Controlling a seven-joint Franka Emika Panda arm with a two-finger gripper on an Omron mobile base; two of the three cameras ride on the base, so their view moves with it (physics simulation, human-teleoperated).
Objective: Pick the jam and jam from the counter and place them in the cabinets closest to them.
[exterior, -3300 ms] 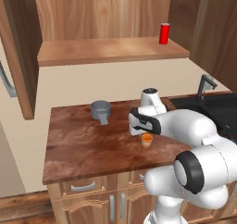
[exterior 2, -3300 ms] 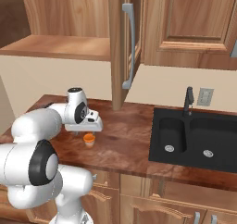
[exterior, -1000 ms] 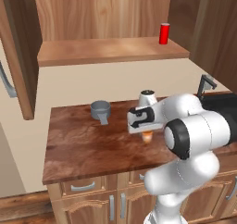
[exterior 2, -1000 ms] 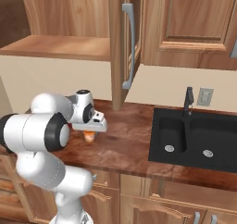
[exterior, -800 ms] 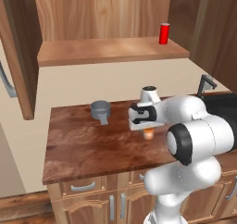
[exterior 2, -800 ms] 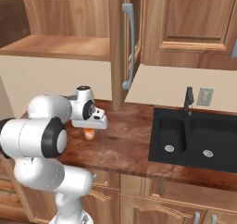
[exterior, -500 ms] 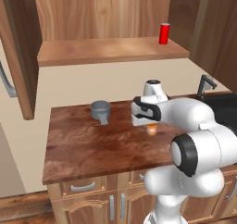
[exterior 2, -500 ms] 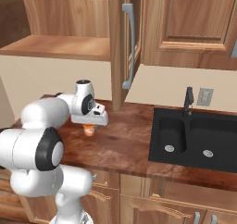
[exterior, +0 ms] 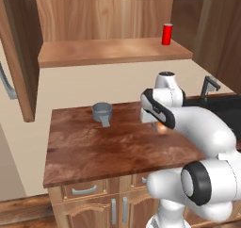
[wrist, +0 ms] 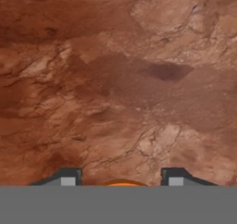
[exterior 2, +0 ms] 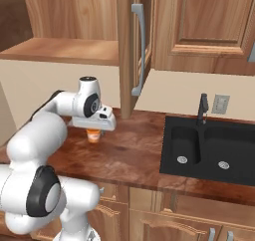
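While the gripper (exterior 2: pixel 93 131) is clenching the orange jam (exterior 2: pixel 93 135) just above the counter (exterior 2: pixel 134 158), the jar is hanging upright under the hand, and the open cabinet shelf (exterior: pixel 113 52) is lying above, behind it.

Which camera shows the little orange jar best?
The right base view: the orange jar hangs in plain sight under the gripper, lifted just above the counter. The left base view gives a sliver of orange behind the arm. The hand view catches its orange top between the fingertips.
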